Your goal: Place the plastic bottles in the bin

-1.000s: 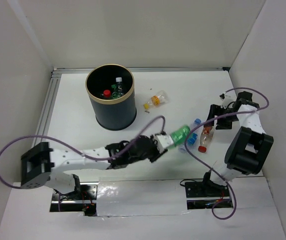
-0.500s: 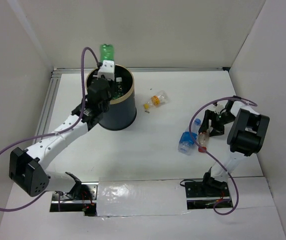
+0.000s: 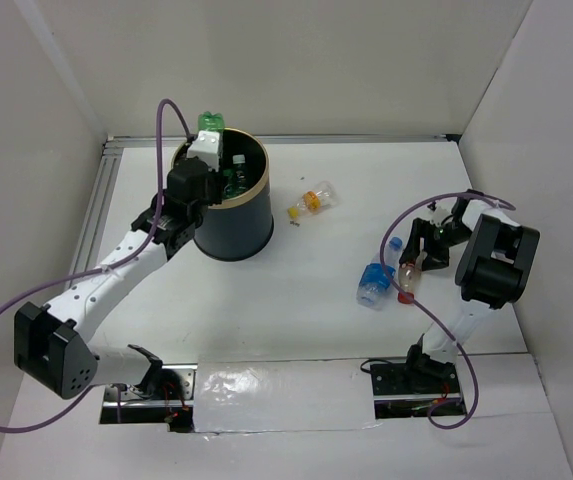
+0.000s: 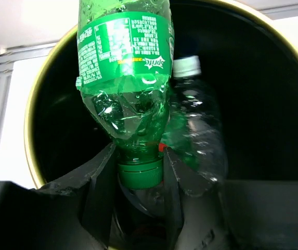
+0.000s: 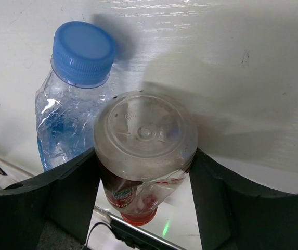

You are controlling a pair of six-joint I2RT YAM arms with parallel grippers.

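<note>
- Since half a second ago, the left gripper (image 3: 206,150) has dipped, lowering the green bottle (image 3: 211,122) toward the bin (image 3: 234,228); the right arm has not shifted.
- Left jaws are clamped on that bottle's cap, and its body leans toward the far rim.
- Best draw it inward over the middle of the mouth and tip it down before letting go, or it may glance off the rim.
- Walls stand close behind and left of the bin; the mouth itself is open, with bottles lying inside.
- Right gripper (image 5: 144,177) straddles the red bottle (image 5: 144,130), fingers touching both sides; I cannot tell whether it squeezes.
- Blue bottle (image 5: 70,104) lies against it, crowding any lift.
</note>
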